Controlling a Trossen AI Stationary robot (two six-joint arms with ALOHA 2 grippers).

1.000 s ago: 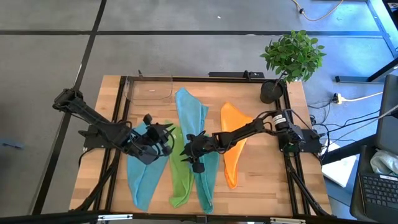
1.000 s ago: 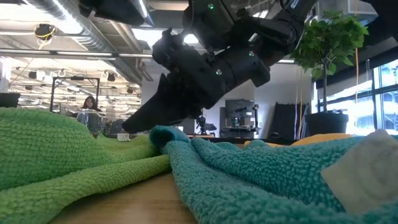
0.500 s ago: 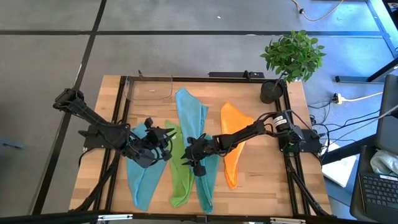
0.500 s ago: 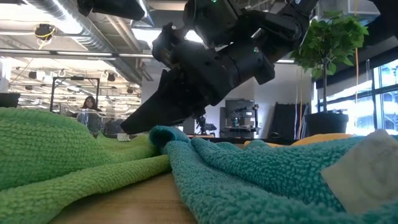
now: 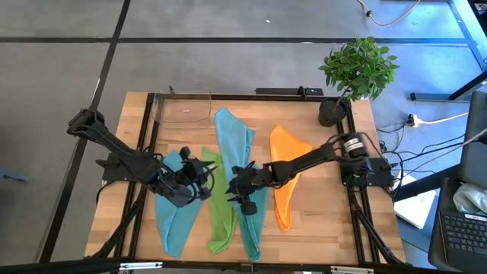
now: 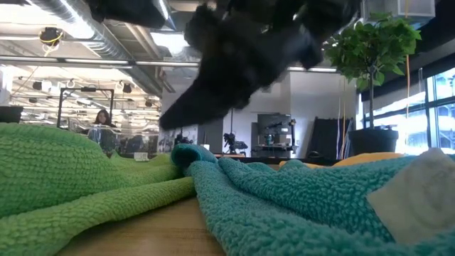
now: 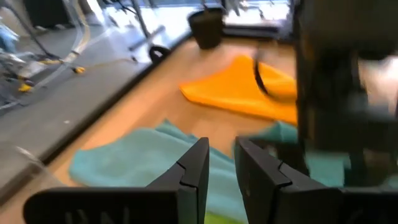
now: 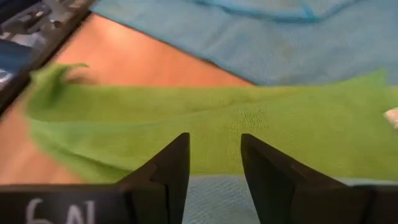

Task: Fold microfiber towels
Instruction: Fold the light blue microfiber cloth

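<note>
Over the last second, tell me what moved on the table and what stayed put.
The left gripper slid a little, over the lime green towel. The right gripper shifted slightly away from it, over the teal towel. Neither took hold of or let go of anything; both sets of fingers stay apart. The towels, including the orange towel, lie as before.
</note>
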